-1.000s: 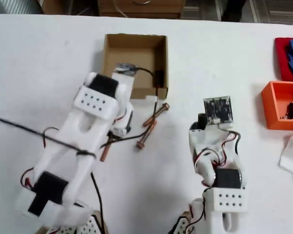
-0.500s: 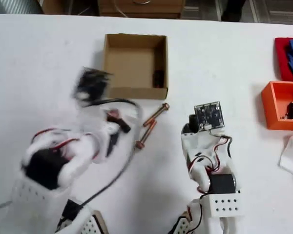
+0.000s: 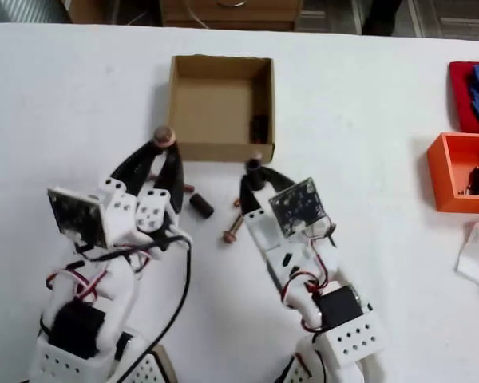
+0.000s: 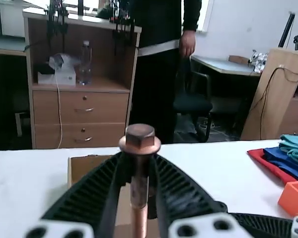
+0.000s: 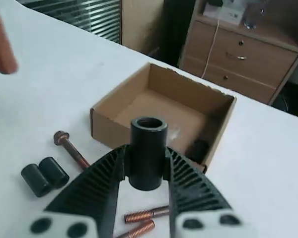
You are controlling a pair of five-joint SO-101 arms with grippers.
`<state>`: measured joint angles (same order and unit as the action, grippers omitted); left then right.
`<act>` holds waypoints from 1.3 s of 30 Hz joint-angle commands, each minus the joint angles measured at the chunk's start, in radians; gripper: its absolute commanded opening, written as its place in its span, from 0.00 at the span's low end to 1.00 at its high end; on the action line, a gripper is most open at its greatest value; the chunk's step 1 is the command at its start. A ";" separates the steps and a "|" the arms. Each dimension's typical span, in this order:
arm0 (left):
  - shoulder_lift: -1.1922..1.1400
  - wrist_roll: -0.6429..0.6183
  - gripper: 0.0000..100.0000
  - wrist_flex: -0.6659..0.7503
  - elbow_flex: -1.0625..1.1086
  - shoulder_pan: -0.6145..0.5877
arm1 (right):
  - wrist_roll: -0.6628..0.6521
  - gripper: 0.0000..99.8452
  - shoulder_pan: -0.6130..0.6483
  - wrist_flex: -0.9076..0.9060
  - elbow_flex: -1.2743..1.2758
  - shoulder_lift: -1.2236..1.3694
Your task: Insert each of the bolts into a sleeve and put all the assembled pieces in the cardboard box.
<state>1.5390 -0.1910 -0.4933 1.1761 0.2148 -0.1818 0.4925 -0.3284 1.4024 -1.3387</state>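
My left gripper (image 3: 164,153) is shut on a copper bolt (image 3: 164,136) and holds it upright, head up, just in front of the cardboard box (image 3: 220,150). The left wrist view shows the bolt (image 4: 139,141) standing between the black fingers (image 4: 97,191). My right gripper (image 3: 254,175) is shut on a black sleeve (image 3: 254,166), bore up, near the box's front right corner. In the right wrist view the sleeve (image 5: 148,148) stands before the box (image 5: 111,124), which holds a black piece (image 5: 197,148). A loose sleeve (image 3: 201,206) and bolt (image 3: 231,231) lie between the arms.
An orange bin (image 3: 443,171) and red and blue cloth (image 3: 471,92) sit at the far right. In the right wrist view two loose sleeves (image 5: 44,174), a bolt (image 5: 72,148) and two more bolts (image 5: 145,215) lie on the white table.
The left arm has pulled back from the box and now holds a bolt upright. The right arm has swung left toward the box with a sleeve in its gripper.
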 commanded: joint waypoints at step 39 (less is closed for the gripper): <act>-0.431 -0.198 0.03 0.195 -0.285 0.230 | 0.118 0.02 0.045 0.024 -0.008 -0.018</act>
<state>1.1308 -0.3966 -0.3276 0.9152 0.4342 -0.0713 0.5478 -0.2992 1.4055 -1.3387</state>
